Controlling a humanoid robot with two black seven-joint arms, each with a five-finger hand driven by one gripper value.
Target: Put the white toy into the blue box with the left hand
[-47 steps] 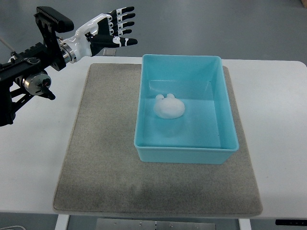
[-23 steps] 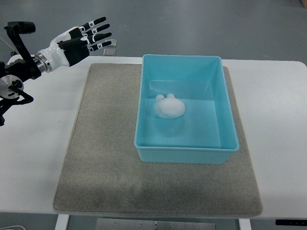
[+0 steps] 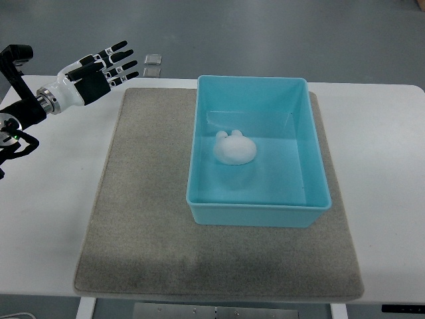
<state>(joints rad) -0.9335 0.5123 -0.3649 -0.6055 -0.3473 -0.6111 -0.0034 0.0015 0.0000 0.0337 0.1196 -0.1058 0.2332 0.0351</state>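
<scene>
Already the toy (image 3: 234, 149) lies inside the box (image 3: 312, 198), on its floor a little left of middle, touching no wall — so the placing looks done. It is a white rounded lump with two small knobs at its far end. The box is an open light-blue tub, sitting square on a grey mat (image 3: 139, 219), its right wall near the mat's right edge.

Well apart from both, the left robot hand (image 3: 99, 66) hangs above the far left corner of the table (image 3: 46, 226), fingers spread wide and holding nothing; its arm comes in from the left edge. The right hand is out of view.

What is left, I judge, is only to clear away — the hand should go on out to the left and high, well clear of the box rim, so that nothing nudges the tub or shifts the mat.

The table is white and plain. Beyond its far edge is a grey floor, with a small pale thing (image 3: 153, 60) on it that I cannot make out
</scene>
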